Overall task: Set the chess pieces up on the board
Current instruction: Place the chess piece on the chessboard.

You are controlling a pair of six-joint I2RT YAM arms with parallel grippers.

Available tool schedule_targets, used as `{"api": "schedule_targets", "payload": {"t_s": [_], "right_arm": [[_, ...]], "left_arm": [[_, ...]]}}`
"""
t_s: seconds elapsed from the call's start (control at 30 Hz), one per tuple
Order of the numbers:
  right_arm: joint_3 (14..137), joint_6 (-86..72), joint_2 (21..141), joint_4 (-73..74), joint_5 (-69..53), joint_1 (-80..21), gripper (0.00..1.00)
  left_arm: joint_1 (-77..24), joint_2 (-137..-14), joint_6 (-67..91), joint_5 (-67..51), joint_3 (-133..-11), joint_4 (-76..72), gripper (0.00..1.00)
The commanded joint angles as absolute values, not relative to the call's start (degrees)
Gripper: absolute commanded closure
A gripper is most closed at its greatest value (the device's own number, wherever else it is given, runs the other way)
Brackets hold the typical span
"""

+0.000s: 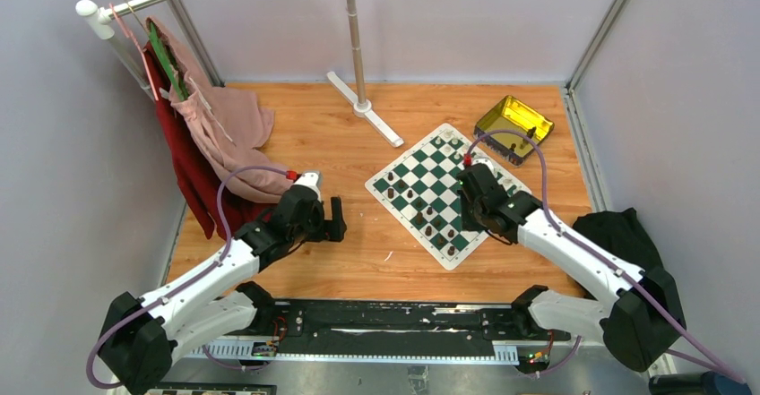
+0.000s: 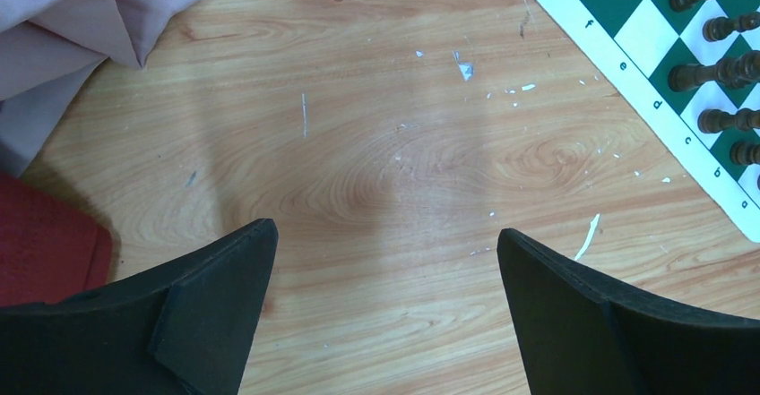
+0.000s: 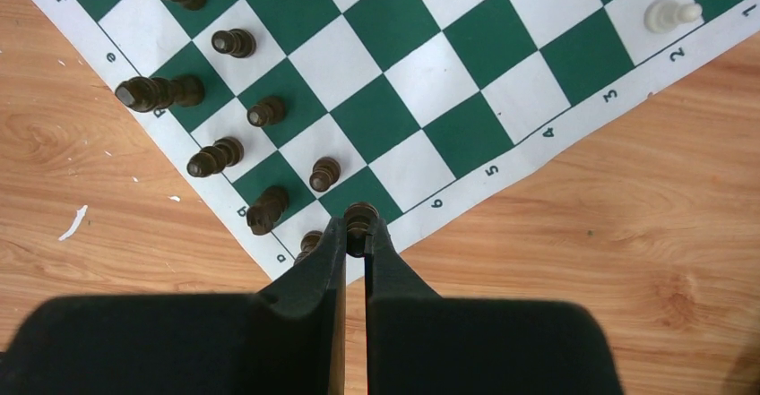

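The board (image 1: 430, 176) lies angled on the wooden table, right of centre. Several dark brown chess pieces (image 3: 233, 43) stand or lean along its near-left side, and white pieces (image 3: 668, 14) show at the far corner. My right gripper (image 3: 360, 231) is shut on a dark brown pawn (image 3: 360, 216), held just above the board's (image 3: 448, 55) near corner beside two other dark pieces. In the top view the right gripper (image 1: 470, 220) hangs over that corner. My left gripper (image 2: 385, 234) is open over bare wood, left of the board (image 2: 627, 37), with nothing between its fingers.
A gold tin (image 1: 513, 126) sits past the board's far right corner. Pink and red clothes (image 1: 215, 135) hang from a rack at the left and reach the table. A metal stand's pole (image 1: 357, 46) and foot rise at the back. A black bundle (image 1: 618, 229) lies at the right edge.
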State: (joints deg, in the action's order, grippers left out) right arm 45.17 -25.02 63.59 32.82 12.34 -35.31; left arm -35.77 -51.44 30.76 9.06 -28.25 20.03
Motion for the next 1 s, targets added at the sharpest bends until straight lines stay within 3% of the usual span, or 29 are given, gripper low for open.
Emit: {"api": "schedule_targets", "payload": {"t_s": [0.0, 0.97], "right_arm": [[42.34, -28.79, 62.24, 33.19, 14.15, -36.73, 1.0], [35.52, -30.37, 67.54, 24.48, 14.12, -38.4, 1.0]], "left_arm": [[-36.11, -52.35, 29.31, 8.26, -30.42, 19.55, 0.0], [-36.63, -51.93, 28.47, 8.95, -30.56, 20.31, 0.0]]}}
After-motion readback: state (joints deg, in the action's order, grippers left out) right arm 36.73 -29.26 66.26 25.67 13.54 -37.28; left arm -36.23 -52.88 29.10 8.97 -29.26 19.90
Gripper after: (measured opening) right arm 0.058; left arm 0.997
